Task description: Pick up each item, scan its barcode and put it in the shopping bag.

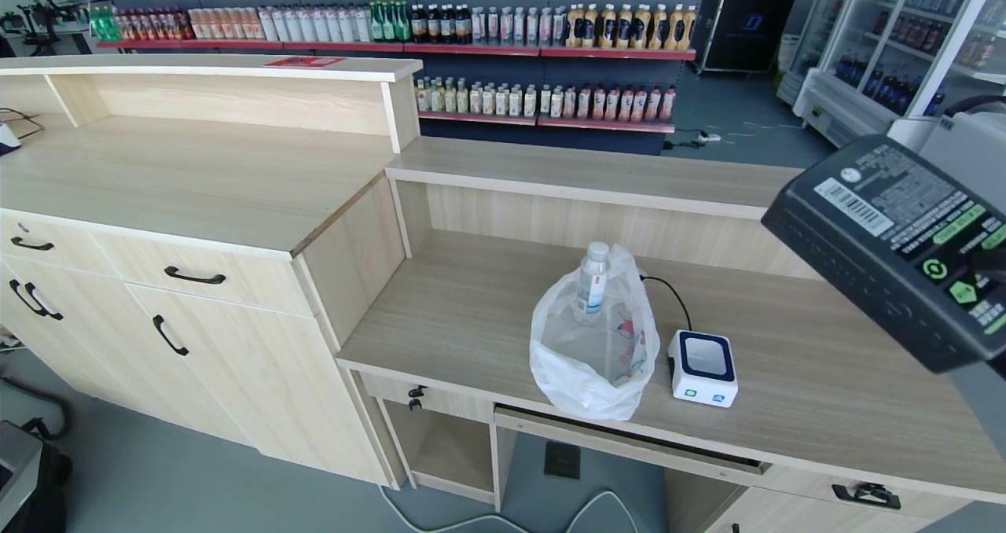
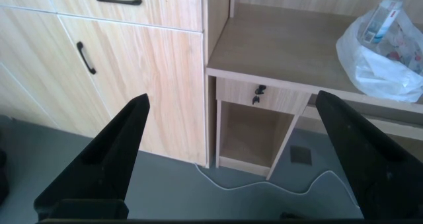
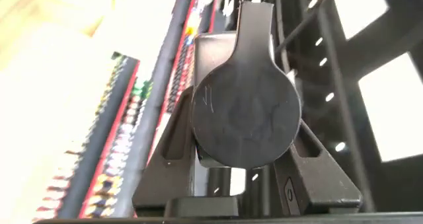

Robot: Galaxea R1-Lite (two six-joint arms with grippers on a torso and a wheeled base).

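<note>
Head view gives the black box [image 1: 888, 242] only in part: it is lifted high at the right, the picture edge cuts off its far end, and what holds it is hidden behind it. Its white barcode label [image 1: 854, 207] faces up toward the camera. The wooden counter [image 1: 825, 360] runs out of the picture at the right. The shopping bag [image 1: 585, 360] stands open near the counter's front edge, with a clear bottle [image 1: 593, 281] upright inside, whose lower part is blurred by the plastic. The scanner [image 1: 703, 368] sits just beside the bag on its right, also near the front edge; I cannot tell if they touch. Its cable [image 1: 676, 297] goes behind the bag. A wide stretch of counter top lies to the right of the scanner, below the box. The right gripper [image 3: 241, 118] has its fingers pressed on both sides of a dark item, which I take to be the box. The left gripper [image 2: 232, 97] is spread wide with nothing between its fingers. It is held level, higher than the counter top with the bag, before the cabinet doors [image 2: 132, 85], well apart from the bag.
</note>
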